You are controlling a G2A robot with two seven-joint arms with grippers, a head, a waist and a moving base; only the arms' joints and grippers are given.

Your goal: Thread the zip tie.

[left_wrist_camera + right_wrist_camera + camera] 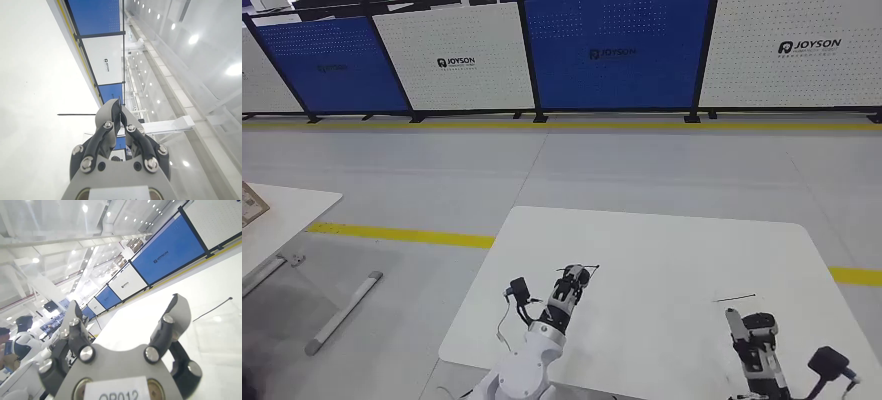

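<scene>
**Risk 1:** left gripper (119, 106) is clamping shut on held tie (75, 114) by a short stretch, with the tail jutting out sideways. A strap this thin and slick is likely to be pivoting or slipping in the grip once pressed against anything, throwing the tip off line.

**Risk 2:** right gripper (125, 302) is standing wide open, carrying nothing. Loose tie (211, 309) is lying flat on table (662, 250), so a pick is risking a skid or a miss, with the fingers scraping the top.

**Item, held tie:** black and thin, straight tail tapering to a point. Sitting at 9 o'clock of the table. Whether it is looping back is unclear.

**Item, loose tie:** black, thin and straight, with a small head at one end. Lying at 3 o'clock of the table, at 11 o'clock from the right gripper, near it and not touching.
</scene>
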